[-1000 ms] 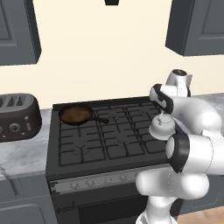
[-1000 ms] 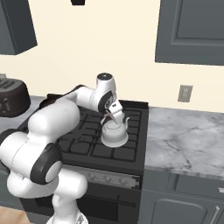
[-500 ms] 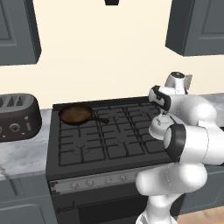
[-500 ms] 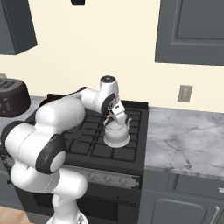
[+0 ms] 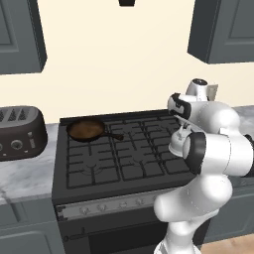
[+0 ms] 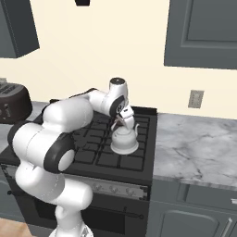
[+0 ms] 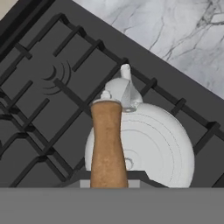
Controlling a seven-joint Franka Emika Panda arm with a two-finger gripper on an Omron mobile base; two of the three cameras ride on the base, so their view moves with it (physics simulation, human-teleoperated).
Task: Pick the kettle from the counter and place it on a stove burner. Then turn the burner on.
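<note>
The kettle (image 6: 124, 140) had shifted little over the last second, resting on the grate at centre frame; the gripper (image 6: 123, 114) remained at its handle, grip state indeterminate; burner unlit

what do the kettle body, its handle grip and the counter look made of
Kettle: likely metal, pale silvery with faint rings on its dome. Handle grip: looks like wood, matte brown with faint grain. Counter: looks like polished marble, white-grey with dark veins.

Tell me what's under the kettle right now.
The kettle sits over black grate bars on the range's right side, near the marble counter. Its body covers whatever burner head lies below, so I can't confirm centering.
</note>
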